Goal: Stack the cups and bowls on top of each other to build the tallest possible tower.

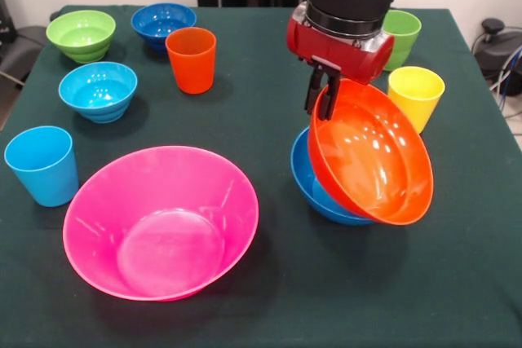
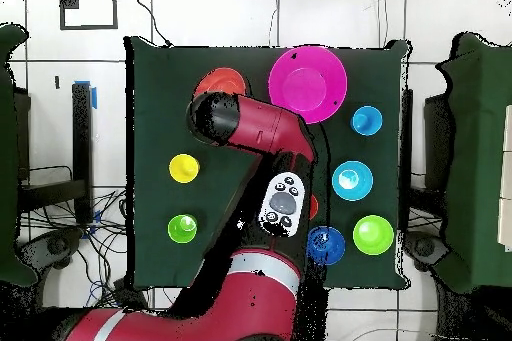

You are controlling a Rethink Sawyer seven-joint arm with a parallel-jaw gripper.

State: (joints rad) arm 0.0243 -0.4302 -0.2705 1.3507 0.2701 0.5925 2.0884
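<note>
My gripper point(image 1: 320, 110) is shut on the far rim of the large orange bowl point(image 1: 371, 156) and holds it tilted, its opening facing the camera. The orange bowl leans into the large blue bowl point(image 1: 320, 193) below it, at the table's right. The big pink bowl point(image 1: 161, 222) stands alone at the near left, and also shows in the overhead view point(image 2: 308, 84). In the overhead view the arm hides the gripper, and only a part of the orange bowl point(image 2: 222, 82) shows.
A yellow cup point(image 1: 416, 94) and a green cup point(image 1: 401, 37) stand just behind the held bowl. An orange cup point(image 1: 192, 59), a light blue cup point(image 1: 41, 165), and small green point(image 1: 81, 34), dark blue point(image 1: 163, 22) and light blue point(image 1: 98, 91) bowls stand at the left.
</note>
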